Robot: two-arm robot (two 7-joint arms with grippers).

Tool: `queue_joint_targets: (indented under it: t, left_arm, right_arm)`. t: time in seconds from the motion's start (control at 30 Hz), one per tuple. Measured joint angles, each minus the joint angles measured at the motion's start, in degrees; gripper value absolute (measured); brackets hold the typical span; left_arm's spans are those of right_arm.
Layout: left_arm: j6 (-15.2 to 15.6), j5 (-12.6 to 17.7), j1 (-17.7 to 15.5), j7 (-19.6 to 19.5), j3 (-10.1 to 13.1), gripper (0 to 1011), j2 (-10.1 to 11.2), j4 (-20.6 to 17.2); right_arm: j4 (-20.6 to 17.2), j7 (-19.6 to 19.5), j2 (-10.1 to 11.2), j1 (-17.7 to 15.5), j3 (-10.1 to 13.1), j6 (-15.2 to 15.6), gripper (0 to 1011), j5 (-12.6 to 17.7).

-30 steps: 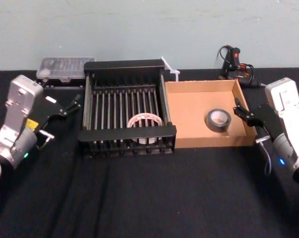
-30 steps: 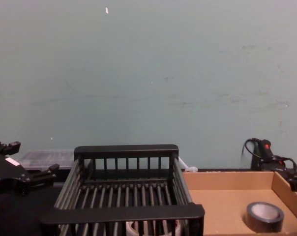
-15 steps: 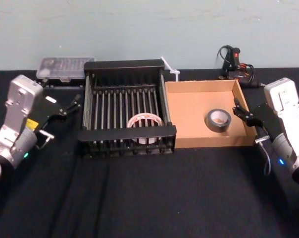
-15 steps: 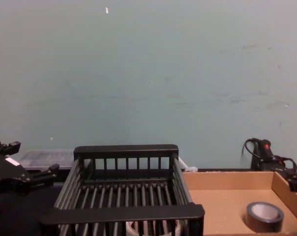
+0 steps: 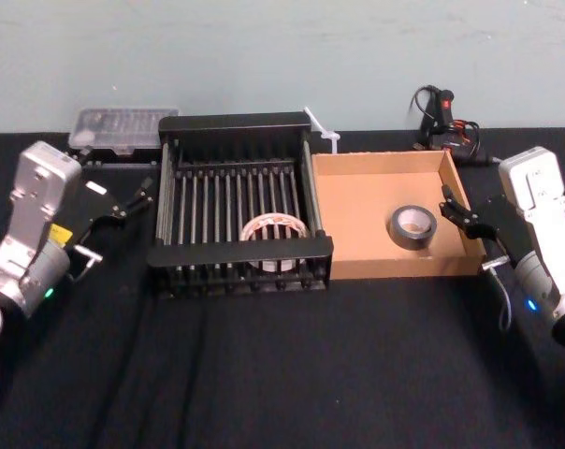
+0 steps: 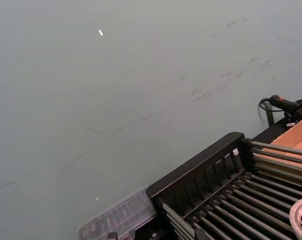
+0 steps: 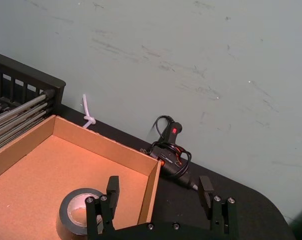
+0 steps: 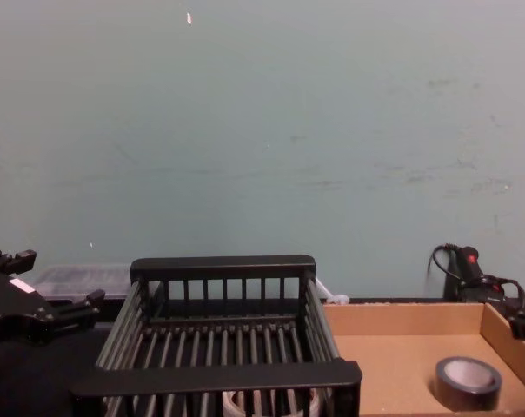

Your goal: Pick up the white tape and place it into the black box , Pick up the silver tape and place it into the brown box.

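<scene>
White tape (image 5: 272, 230) lies inside black box (image 5: 238, 123); silver tape (image 5: 412, 225) sits in brown box (image 5: 357, 215). Left end effector (image 5: 133, 199) open beside the black box. Right end effector (image 7: 160, 195) open, empty, over the brown box's right wall.

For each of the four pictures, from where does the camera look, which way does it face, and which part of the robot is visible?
Head: high, facing down at the black box and brown box; left gripper and right gripper flank them.
Chest: low, facing forward; left gripper.
Left wrist: faces the black box's far rim and the wall.
Right wrist: over the brown box; own open gripper.
Head, chest and right wrist share the silver tape.
</scene>
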Motion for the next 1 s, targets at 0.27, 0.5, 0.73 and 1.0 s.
queue_joint_targets:
  t: [0.27, 0.5, 0.73, 1.0]
  left_arm:
    - [0.0, 0.0, 0.0, 0.0, 0.0, 1001, 0.0, 0.0]
    - [0.0, 0.0, 0.0, 0.0, 0.0, 1001, 0.0, 0.0]
    - [0.0, 0.0, 0.0, 0.0, 0.0, 1001, 0.0, 0.0]
    - [0.0, 0.0, 0.0, 0.0, 0.0, 1001, 0.0, 0.0]
  right_arm:
    - [0.0, 0.0, 0.0, 0.0, 0.0, 0.0, 1002, 0.0]
    - [0.0, 0.0, 0.0, 0.0, 0.0, 0.0, 1002, 0.0]
    - [0.0, 0.0, 0.0, 0.0, 0.0, 0.0, 1002, 0.0]
    - [0.0, 0.0, 0.0, 0.0, 0.0, 0.0, 1002, 0.0]
